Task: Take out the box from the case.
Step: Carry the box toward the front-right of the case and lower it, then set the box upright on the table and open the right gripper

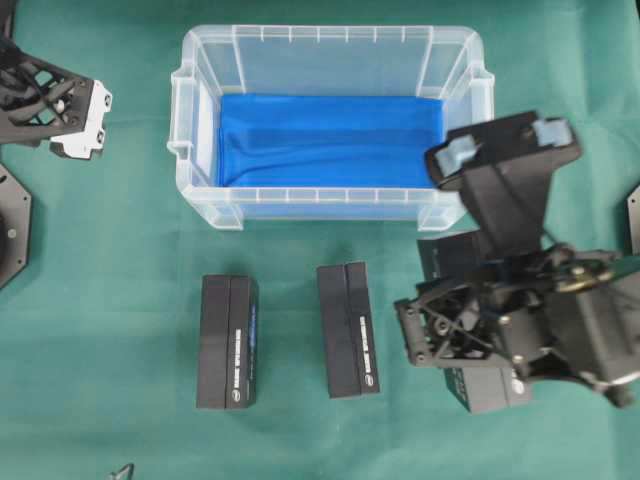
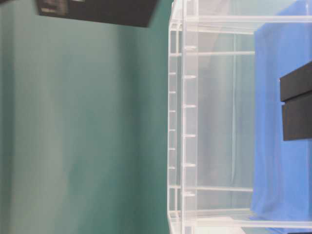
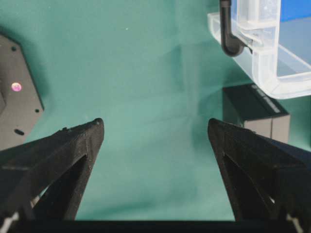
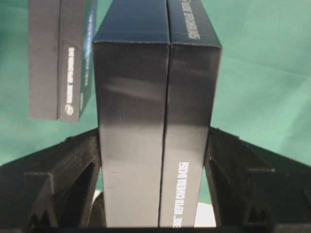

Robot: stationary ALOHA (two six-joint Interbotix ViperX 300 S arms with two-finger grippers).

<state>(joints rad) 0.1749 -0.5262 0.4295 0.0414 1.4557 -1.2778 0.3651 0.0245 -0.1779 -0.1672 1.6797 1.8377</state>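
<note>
while r gripper (image 4: 154, 160) clamps the box (image 4: 155, 121) across its width, long axis runs away from the wrist; l gripper (image 3: 155, 131) wide apart.

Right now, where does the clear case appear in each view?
Overhead: the case is at top centre.
Table-level: the case fills the right half, seen sideways.
Left wrist: the case is in the upper right corner.
Right wrist: not in it.
Shared landmark: the green cloth.

The box (image 4: 158, 121) between the right gripper's (image 4: 155, 179) fingers carries white print reading "DEPTH CAMERA D435" along its side. The second box (image 4: 60, 58), left of it, bears similar white lettering, too small to read fully.
</note>
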